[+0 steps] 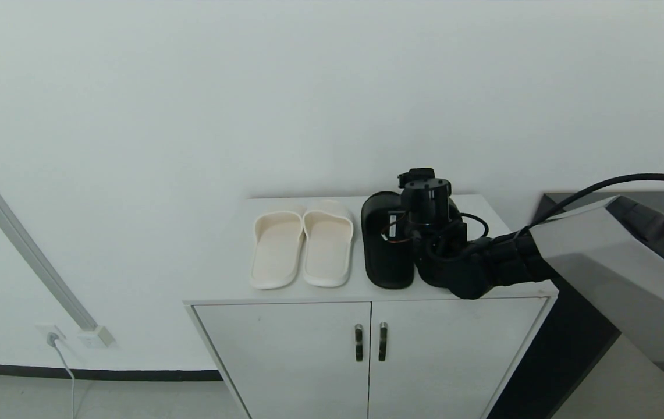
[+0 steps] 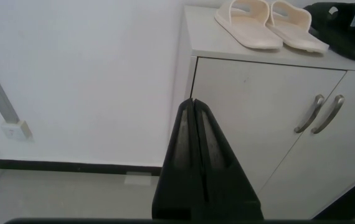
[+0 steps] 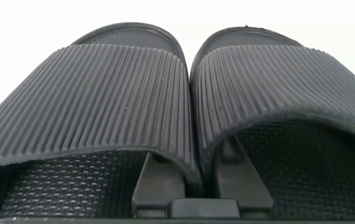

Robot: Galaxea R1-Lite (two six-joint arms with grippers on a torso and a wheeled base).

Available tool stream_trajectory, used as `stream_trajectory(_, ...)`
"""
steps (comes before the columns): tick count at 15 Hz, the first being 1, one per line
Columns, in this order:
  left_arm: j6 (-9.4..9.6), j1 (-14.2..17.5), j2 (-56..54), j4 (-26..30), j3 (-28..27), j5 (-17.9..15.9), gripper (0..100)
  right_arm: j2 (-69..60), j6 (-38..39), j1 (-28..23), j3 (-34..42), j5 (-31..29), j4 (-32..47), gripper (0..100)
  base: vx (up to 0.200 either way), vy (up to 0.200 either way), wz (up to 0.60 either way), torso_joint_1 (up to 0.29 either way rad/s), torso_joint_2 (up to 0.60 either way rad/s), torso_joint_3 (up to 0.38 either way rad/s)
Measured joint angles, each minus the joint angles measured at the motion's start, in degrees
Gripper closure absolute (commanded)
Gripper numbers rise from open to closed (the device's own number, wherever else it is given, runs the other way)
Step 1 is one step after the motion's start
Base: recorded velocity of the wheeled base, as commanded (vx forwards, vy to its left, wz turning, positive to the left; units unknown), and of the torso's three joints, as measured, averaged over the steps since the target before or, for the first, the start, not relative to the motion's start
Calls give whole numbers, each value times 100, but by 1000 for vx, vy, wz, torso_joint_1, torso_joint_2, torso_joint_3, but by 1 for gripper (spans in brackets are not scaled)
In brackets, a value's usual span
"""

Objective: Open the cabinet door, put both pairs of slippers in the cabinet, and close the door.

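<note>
Two slipper pairs lie side by side on flat top of white cabinet (image 1: pixel 285 361), both doors closed. Head view: smooth cream slippers (image 1: pixel 302 247) toward robot's left, black slippers (image 1: pixel 386 250) partly under right arm. Right wrist view adds texture: ribbed straps, pebbled footbeds. Right gripper (image 3: pixel 196 177) has one finger under each strap, clamped on adjoining inner walls. Left wrist view: left gripper (image 2: pixel 194 109) fingers pressed together, holding nothing, near cabinet's left front corner; curved metal handles (image 2: pixel 319 114).

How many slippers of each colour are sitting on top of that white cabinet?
cream slippers: 2
black slippers: 2
Total: 4
</note>
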Motion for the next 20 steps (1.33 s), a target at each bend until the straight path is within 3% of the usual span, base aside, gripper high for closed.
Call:
stream_trajectory(3, 1, -5, 0, 0, 0, 0, 100, -473, -66, 99, 619, 161, 5, 100, 0, 0, 0, 0, 0, 0)
stream_trajectory(5, 1, 2, 0, 0, 0, 0, 100, -1014, -188, 204, 1421, 635, -5, 100, 0, 0, 0, 0, 0, 0)
stream_trajectory(11, 4, -2, 0, 0, 0, 0, 100, -3004, -402, 482, 3760, 3060, -20, 100, 0, 0, 0, 0, 0, 0)
stream_trajectory(16, 4, 0, 0, 0, 0, 0, 100, -4302, -751, 567, 5063, 4948, -11, 100, 0, 0, 0, 0, 0, 0)
stream_trajectory(20, 9, 0, 0, 0, 0, 0, 100, -4652, -770, 733, 5382, 5046, -16, 100, 0, 0, 0, 0, 0, 0)
